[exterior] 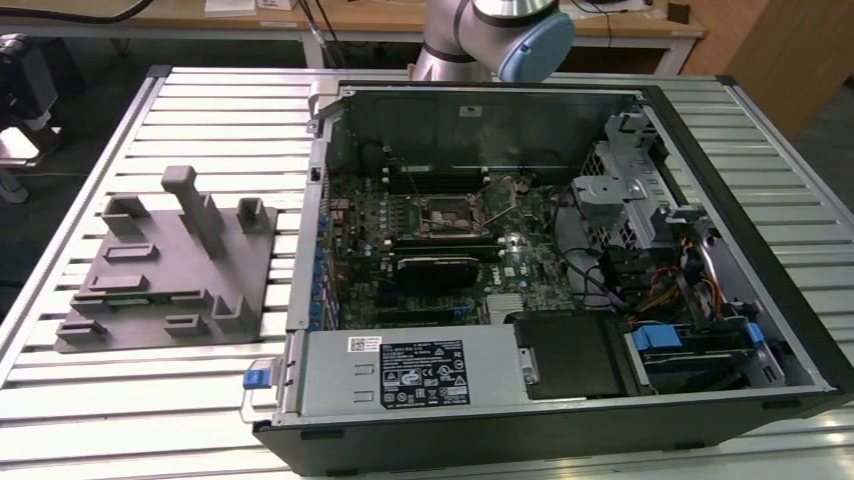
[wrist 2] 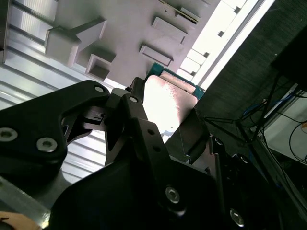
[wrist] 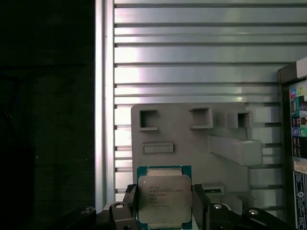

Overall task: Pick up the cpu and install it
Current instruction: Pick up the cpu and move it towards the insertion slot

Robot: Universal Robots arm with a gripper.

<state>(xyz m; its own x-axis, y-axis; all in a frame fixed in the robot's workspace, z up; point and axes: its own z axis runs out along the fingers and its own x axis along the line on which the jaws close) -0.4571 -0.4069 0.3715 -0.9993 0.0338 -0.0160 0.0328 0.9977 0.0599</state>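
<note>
I see my gripper (wrist 2: 165,117) clamped on the cpu (wrist 2: 169,93), glare on its silvery face, green rim at its far edge, grey fixture plate (wrist 2: 120,24) with raised blocks beyond, slatted table (wrist 2: 29,67) beneath

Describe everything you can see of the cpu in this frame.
The cpu is a small flat square chip with a dull silvery metal lid bearing faint print, framed by a green rim. It is clamped between the black fingers of the gripper, which press on two opposite edges. It is held clear of the grey fixture, which lies behind it on the slatted metal table. In the second wrist view, light glares off its lid.
</note>
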